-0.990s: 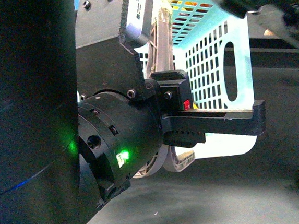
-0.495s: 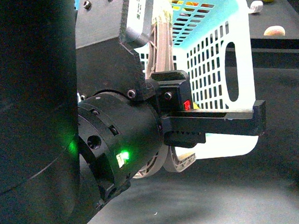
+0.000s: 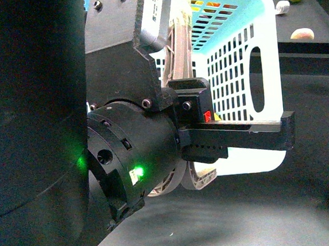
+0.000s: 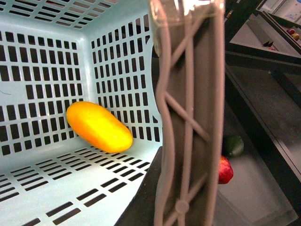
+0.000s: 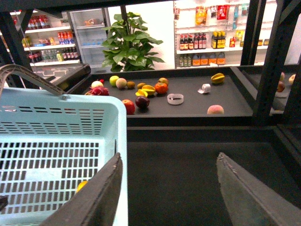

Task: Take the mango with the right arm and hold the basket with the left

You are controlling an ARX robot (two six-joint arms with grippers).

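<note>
Clamping the basket (image 3: 231, 65) by its grey-brown handle (image 4: 188, 117), the left gripper (image 3: 280, 132) has its jaws closed on it. The mango (image 4: 99, 127) lies inside the basket, resting against a slotted wall. The right gripper (image 5: 169, 157) hangs beside the basket over the dark table (image 5: 188, 141), jaws spread wide, holding nothing.

Wide-spread tool (image 5: 167, 162) just beside the turquoise basket (image 5: 61, 108), assorted fruit (image 5: 141, 92) on the dark bench (image 5: 188, 110) beyond.

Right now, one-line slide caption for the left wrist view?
Yellow mango lies inside the turquoise basket, grey-brown handle across the foreground, red fruit outside.
</note>
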